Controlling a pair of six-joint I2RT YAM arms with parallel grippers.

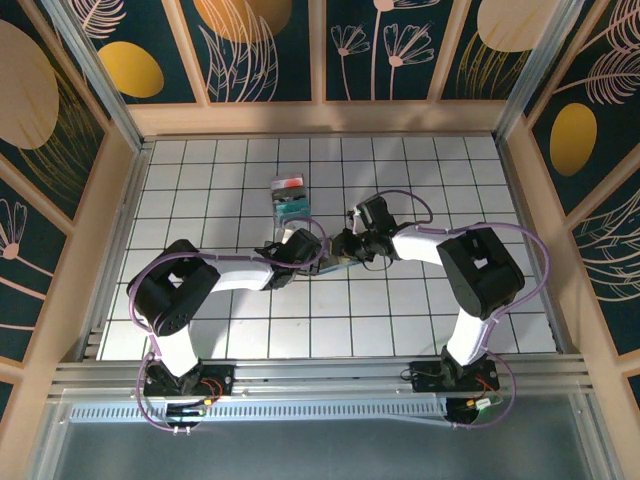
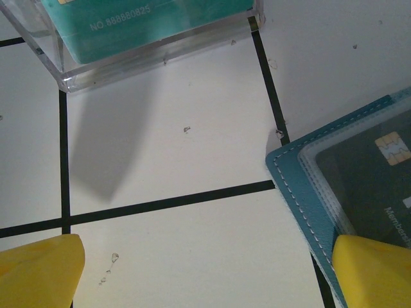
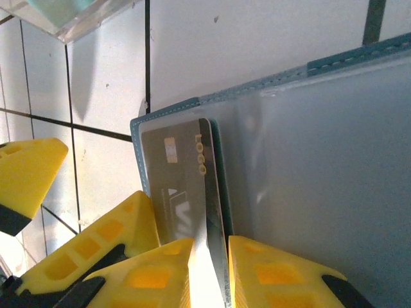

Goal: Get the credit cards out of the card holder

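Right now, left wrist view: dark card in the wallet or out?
In: the dark card lies under the clear sleeve of the blue wallet.

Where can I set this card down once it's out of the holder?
Bare tiles lie nearer than the card holder, between the left arm and right arm; more run along the far wall beyond the clear box. Crowded: the middle, where the open left gripper, the right gripper part open at the card and the box sit close.
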